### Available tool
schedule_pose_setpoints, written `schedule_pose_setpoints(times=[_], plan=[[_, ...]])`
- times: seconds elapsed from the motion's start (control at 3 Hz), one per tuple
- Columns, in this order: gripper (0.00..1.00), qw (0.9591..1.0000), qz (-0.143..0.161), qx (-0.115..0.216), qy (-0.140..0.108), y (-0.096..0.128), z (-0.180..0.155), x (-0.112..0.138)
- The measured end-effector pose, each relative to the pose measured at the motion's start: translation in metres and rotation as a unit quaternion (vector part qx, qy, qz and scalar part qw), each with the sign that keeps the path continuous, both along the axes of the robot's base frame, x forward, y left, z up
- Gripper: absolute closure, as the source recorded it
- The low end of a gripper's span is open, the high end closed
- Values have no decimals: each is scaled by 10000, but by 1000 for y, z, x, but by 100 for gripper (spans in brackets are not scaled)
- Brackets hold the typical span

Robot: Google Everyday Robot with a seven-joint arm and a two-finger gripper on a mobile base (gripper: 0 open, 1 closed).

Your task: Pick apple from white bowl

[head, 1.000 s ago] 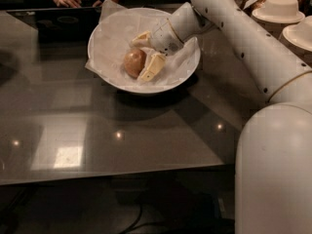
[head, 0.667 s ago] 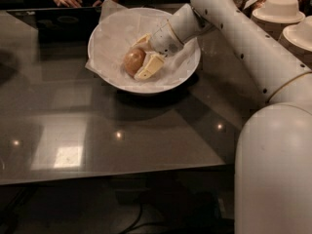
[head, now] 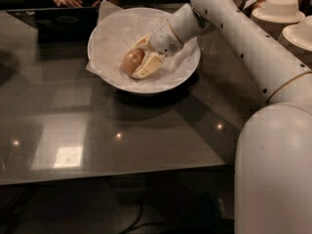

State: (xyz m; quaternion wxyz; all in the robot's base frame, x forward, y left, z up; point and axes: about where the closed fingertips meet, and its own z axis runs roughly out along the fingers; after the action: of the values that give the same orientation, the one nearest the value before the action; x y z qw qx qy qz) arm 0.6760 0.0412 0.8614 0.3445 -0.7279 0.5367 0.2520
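Dark, glossy grey surface [head: 146, 145] seen from above, with a bright square light patch [head: 67, 156] reflected toward 8 o'clock and smaller glints near the middle. At 12 o'clock on the surface stands the white bowl [head: 112, 77], wide and shallow, lined with crinkled white paper [head: 117, 30]. One corner of the paper stands up over the rim at the bowl's 10 o'clock.

The apple [head: 130, 60], round and yellowish-tan with a reddish blush, sits low inside the bowl, a little toward 8 o'clock from its middle. Whether it rests on the paper or is just clear of it cannot be told.

My arm [head: 243, 38] enters from 2 o'clock, crosses the rim on that side and slopes down into the bowl. My gripper [head: 137, 61] is inside the bowl, pointing toward 8 o'clock, with the apple between its two cream fingers [head: 148, 66]. One finger lies along the apple's 5 o'clock side, the other along its 12 o'clock side. Both appear pressed to the skin, so the gripper is closed on the fruit.

Beyond the bowl, at 11 o'clock by the top edge, is a person's hand [head: 68, 0]. At 2 o'clock, behind my arm, stand cream bowls [head: 279, 8], well apart from the white bowl. My rounded white body [head: 275, 169] fills the view at 4 o'clock.
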Motion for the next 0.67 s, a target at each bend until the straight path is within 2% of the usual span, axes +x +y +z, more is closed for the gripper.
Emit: schedule_pose_setpoints(times=[0.33, 0.67], plan=[[100, 10000, 0, 0, 0, 0, 0, 0], [100, 9999, -1, 123, -7, -2, 12, -1]])
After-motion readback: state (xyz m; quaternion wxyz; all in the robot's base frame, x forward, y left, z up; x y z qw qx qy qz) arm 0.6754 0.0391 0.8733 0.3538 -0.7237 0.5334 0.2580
